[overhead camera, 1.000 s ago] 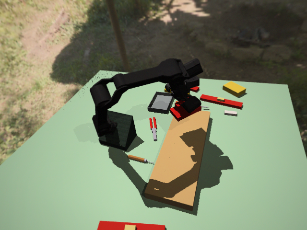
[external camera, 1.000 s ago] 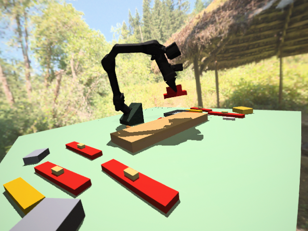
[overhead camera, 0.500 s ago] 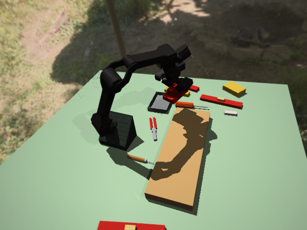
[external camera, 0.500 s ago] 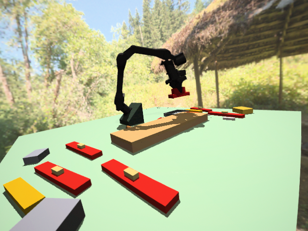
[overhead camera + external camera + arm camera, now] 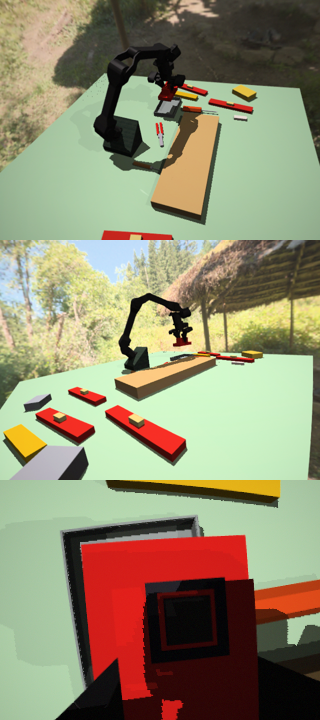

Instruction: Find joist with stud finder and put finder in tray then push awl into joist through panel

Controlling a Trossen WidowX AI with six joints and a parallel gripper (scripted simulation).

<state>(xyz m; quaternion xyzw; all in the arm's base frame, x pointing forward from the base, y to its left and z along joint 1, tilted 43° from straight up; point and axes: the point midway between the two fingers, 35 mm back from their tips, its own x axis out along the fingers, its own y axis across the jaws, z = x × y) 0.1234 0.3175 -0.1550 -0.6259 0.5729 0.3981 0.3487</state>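
The gripper [image 5: 167, 85] [image 5: 180, 338] [image 5: 188, 680] is shut on the red stud finder [image 5: 166, 96] [image 5: 178, 343] [image 5: 165, 557] and holds it in the air, base down. In the wrist view the stud finder covers much of the dark tray [image 5: 164, 115] [image 5: 175, 358] [image 5: 76, 590], which lies below it on the table. The tan floor panel [image 5: 188, 180] [image 5: 165, 374] lies nearer the top camera, partly under the arm's shadow. The awl [image 5: 141, 165], with its brown handle, lies beside the panel's left edge, tip toward the panel. The joist is hidden.
An orange-handled screwdriver [image 5: 191, 109] [image 5: 285, 600] lies between tray and panel. Red-handled pliers [image 5: 160, 134] lie left of the panel. Red levels [image 5: 219, 103] [image 5: 155, 433], yellow blocks [image 5: 244, 91] [image 5: 200, 487], a white stick [image 5: 240, 118] and grey blocks [image 5: 38, 401] lie around.
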